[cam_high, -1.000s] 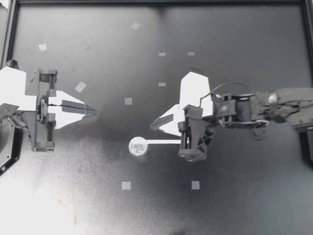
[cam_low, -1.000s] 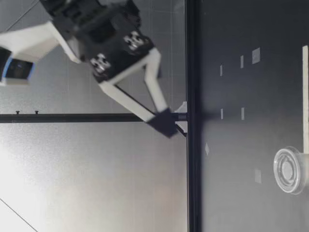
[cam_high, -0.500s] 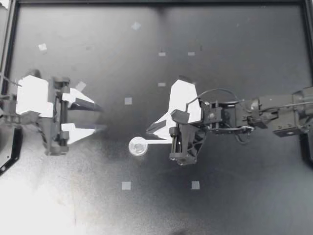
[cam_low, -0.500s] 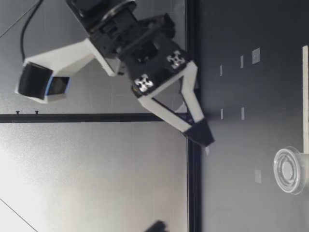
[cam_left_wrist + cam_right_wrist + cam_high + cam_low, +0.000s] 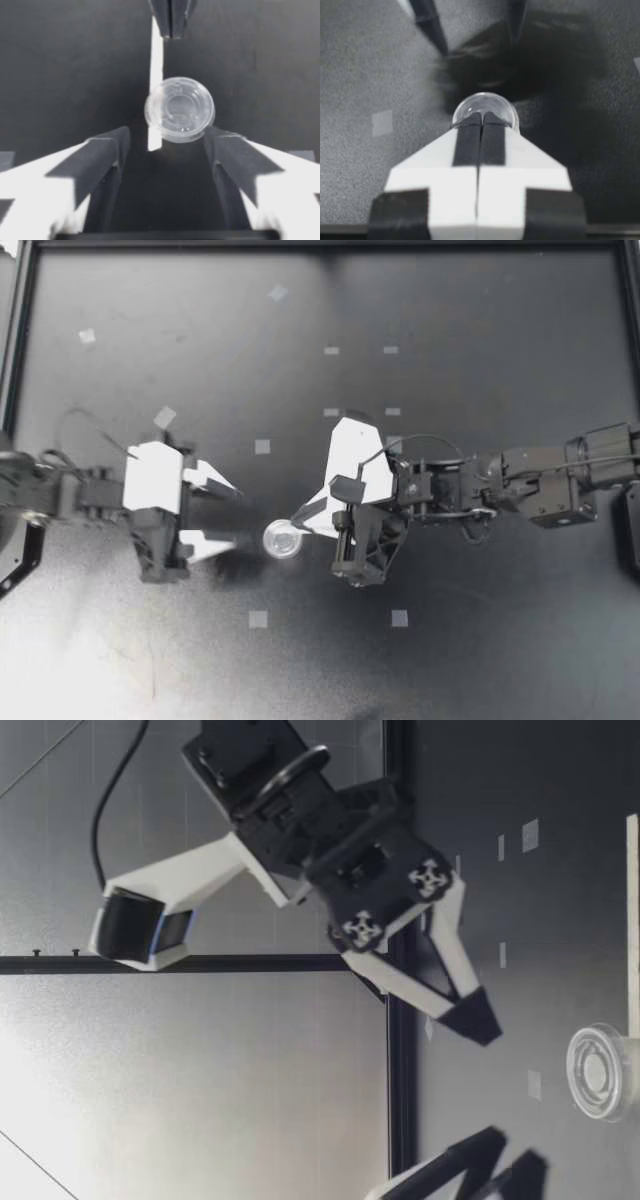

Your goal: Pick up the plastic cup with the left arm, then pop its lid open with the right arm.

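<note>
A small clear round cup point(image 5: 283, 539) sits on the black table, at one end of a white strip point(image 5: 156, 55). My left gripper point(image 5: 237, 514) is open, its fingertips just short of the cup, one to either side in the left wrist view point(image 5: 166, 145). My right gripper point(image 5: 298, 516) is shut with nothing seen between its fingers, tips close to the cup from the other side. In the right wrist view the cup point(image 5: 482, 107) lies right ahead of the shut tips point(image 5: 481, 118). From table height the right gripper point(image 5: 472, 1017) hangs above the table, short of the cup point(image 5: 598, 1072).
Small pale tape squares point(image 5: 262, 446) point(image 5: 258, 619) point(image 5: 399, 618) dot the table. A black frame point(image 5: 20, 340) borders it. In the low view my left gripper's dark fingers point(image 5: 480, 1160) come in beside the right one.
My left gripper has opened and moved right to the cup. My right arm has slid left, so its shut tips now cover the strip beside the cup.
</note>
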Motion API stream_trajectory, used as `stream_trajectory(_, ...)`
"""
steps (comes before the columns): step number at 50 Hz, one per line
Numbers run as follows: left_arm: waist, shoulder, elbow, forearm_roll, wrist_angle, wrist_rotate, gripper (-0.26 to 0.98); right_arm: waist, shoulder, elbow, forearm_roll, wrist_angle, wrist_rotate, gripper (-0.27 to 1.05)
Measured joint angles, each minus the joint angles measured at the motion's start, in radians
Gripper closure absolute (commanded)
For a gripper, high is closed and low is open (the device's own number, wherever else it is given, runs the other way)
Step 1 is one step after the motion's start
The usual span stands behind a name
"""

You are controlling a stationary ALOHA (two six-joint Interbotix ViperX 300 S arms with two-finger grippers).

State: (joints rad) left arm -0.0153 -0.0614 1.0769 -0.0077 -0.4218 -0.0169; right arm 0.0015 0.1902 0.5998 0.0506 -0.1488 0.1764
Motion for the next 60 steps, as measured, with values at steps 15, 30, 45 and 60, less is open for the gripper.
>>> stream_trajectory(15, -0.021, 0.049, -0.021, 0.0, -0.002, -0.002, 0.06, 0.021, 0.055, -0.025, -0.002, -0.002, 0.021, 0.91)
stream_trajectory(30, -0.028, 0.103, -0.031, 0.0, -0.005, -0.003, 0.06, 0.021, 0.078, -0.037, 0.0, -0.002, 0.021, 0.91)
stream_trajectory(45, -0.028, 0.176, -0.067, 0.0, -0.035, 0.0, 0.06, 0.023, 0.094, -0.046, 0.0, 0.0, 0.023, 0.91)
stream_trajectory(60, -0.028, 0.207, -0.074, -0.002, -0.057, 0.002, 0.06, 0.023, 0.117, -0.054, 0.0, -0.002, 0.023, 0.91)
